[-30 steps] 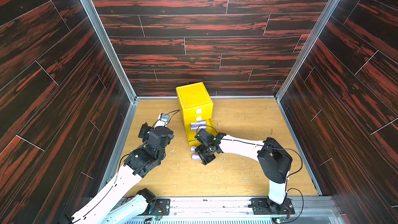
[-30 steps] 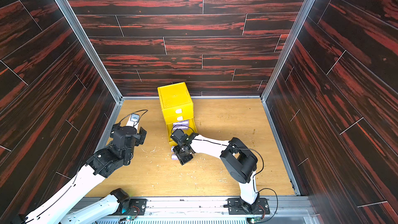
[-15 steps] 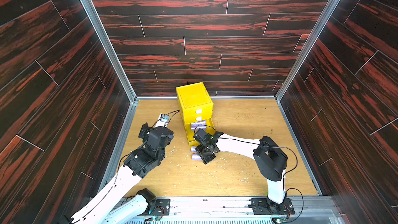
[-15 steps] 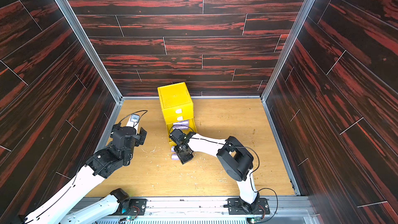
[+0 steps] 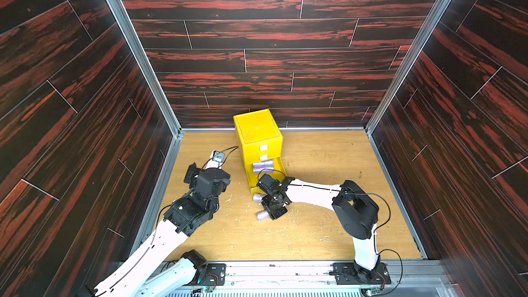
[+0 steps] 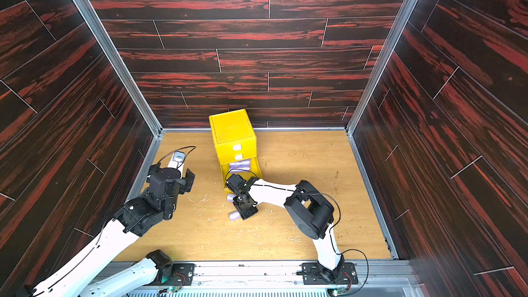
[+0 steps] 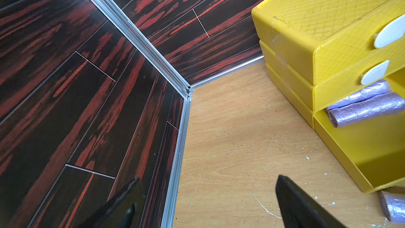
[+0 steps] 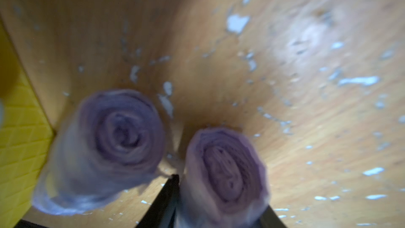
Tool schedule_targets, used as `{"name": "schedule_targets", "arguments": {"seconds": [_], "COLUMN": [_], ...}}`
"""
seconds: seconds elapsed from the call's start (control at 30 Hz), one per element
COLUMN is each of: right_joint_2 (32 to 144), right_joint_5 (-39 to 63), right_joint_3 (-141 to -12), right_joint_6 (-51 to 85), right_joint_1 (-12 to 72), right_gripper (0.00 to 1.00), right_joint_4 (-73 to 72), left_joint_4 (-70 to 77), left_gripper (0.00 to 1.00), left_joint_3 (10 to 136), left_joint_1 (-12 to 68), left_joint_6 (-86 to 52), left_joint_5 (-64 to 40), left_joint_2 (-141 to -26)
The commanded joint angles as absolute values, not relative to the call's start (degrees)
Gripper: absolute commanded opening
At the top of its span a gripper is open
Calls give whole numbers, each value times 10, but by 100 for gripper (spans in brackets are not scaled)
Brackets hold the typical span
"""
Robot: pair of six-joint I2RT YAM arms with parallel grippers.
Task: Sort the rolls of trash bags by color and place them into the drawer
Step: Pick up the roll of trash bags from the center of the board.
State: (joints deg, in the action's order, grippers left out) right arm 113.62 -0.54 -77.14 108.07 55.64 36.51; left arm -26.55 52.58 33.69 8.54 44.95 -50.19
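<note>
The yellow drawer (image 5: 258,135) (image 6: 231,132) stands at the back with its lowest tray pulled out. Two lavender rolls (image 5: 263,166) (image 7: 368,110) lie in that tray. In front of the tray, a lavender roll (image 5: 257,198) (image 8: 114,132) rests on the floor. Beside it a second lavender roll (image 5: 263,215) (image 8: 223,167) sits between the fingers of my right gripper (image 5: 271,212) (image 8: 221,196), which is closing on it. My left gripper (image 5: 208,172) (image 7: 206,202) hangs open and empty, left of the drawer. No pink or green rolls show.
Dark wood-pattern walls (image 5: 257,52) close in the back and both sides. The aluminium corner post (image 7: 153,49) is close to my left gripper. White flakes and scratches (image 5: 237,198) dot the wooden floor (image 5: 328,161).
My right gripper's jaws have narrowed onto the lavender roll on the floor, and the right arm has shifted slightly left. The left arm has stayed still.
</note>
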Motion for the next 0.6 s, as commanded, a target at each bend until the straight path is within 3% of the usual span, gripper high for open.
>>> {"name": "schedule_targets", "arguments": {"seconds": [0.0, 0.27, 0.57], "right_joint_2": [1108, 1076, 1020], "right_joint_5": [-19, -30, -59], "right_joint_3": [-756, -730, -746], "right_joint_6": [1077, 1056, 1006], "right_joint_1": [560, 559, 550], "right_gripper": [43, 16, 16], "right_joint_4": [382, 362, 399], "left_joint_4": [-261, -261, -258], "left_gripper": [98, 98, 98], "left_joint_3": [519, 518, 517], "left_joint_1": [334, 334, 333], "left_joint_6": [83, 83, 83], "left_joint_5": [445, 444, 441], "left_joint_2": [-499, -500, -497]}}
